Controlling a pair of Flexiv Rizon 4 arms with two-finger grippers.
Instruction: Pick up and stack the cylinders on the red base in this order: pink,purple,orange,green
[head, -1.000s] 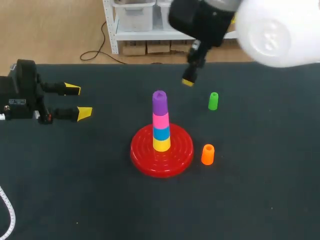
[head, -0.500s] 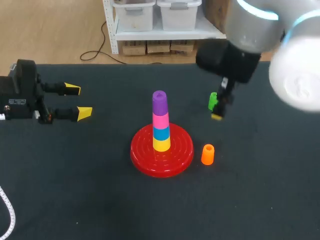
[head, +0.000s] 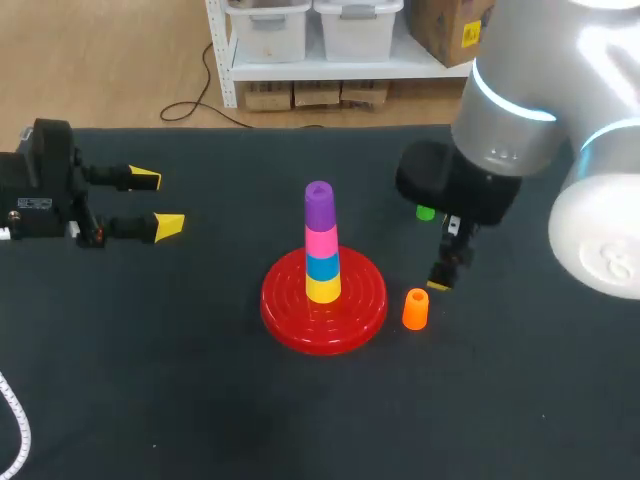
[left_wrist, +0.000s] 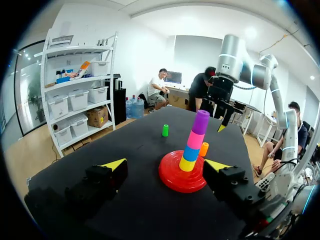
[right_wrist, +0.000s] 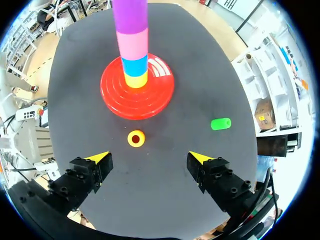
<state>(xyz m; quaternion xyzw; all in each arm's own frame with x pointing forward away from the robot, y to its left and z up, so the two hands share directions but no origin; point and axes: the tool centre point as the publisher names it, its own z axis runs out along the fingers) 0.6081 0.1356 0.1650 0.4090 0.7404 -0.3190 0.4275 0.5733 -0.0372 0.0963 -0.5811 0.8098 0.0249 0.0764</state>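
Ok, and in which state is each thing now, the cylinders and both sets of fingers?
purple cylinder: stacked, topmost
pink cylinder: stacked, directly under the purple one
orange cylinder: upright on the table, not stacked
green cylinder: upright on the table, not stacked
left fingers: open, empty
right fingers: open, empty

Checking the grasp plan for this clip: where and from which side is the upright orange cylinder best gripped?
Grip the orange cylinder across its round side wall, coming straight down from above. It stands upright on the table, hollow end up, apart from the red base, so both sides look free for fingers. The open right pincer hangs above, close by it.
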